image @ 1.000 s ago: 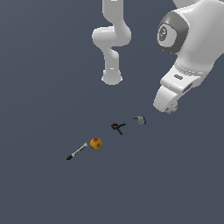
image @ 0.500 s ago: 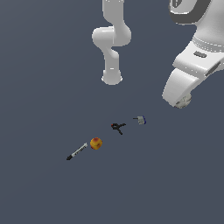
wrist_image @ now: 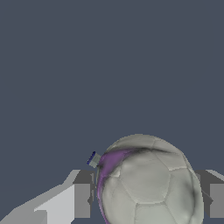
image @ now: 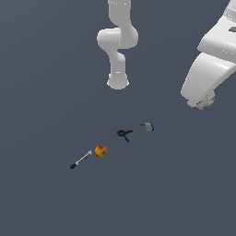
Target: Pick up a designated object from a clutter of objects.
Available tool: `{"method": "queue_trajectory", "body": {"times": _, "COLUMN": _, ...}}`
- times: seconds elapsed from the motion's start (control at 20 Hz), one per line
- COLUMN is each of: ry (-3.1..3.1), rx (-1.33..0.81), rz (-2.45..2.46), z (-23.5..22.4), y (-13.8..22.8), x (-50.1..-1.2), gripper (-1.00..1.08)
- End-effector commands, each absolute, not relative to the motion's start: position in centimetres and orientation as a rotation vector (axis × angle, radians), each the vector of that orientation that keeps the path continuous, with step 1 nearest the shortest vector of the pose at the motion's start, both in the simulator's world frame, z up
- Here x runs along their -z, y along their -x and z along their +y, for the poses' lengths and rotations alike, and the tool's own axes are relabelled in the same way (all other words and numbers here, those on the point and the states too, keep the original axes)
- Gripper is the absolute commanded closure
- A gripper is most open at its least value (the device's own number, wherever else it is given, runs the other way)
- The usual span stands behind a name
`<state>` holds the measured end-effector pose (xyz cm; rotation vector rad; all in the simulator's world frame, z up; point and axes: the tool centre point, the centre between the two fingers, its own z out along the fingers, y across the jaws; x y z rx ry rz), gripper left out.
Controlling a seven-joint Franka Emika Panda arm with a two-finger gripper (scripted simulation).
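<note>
Even, shadowless, slightly soft simulator renders

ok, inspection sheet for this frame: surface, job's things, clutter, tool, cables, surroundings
Surface: plain dark grey floor, flat, unmarked.
Job's things: white ball with purple marks sits between the tool's fingers in the wrist view; in the exterior view it peeks out under the arm, off the floor.
Clutter: orange-red ball, black-tipped stick, black-and-red clamp, small grey-blue piece, all apart in a loose diagonal row.
Tool: tool shut on the ball.
Cables: nothing seen.
Surroundings: arm's white base behind the row; nothing else seen.
</note>
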<state>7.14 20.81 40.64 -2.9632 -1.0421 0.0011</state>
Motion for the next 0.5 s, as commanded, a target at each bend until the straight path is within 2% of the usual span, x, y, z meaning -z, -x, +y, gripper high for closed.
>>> {"method": "queue_trajectory", "body": {"times": 0.0, "ry": 2.963, "rx": 0.0, "rz": -1.042, "z": 20.8, "y": -7.5, "x": -41.4, "gripper": 1.08}}
{"method": "queue_trajectory", "body": {"times": 0.45, "ry": 2.963, "rx": 0.0, "rz": -1.042, "z": 20.7, "y": -8.2, "x": -42.5, "gripper": 1.08}}
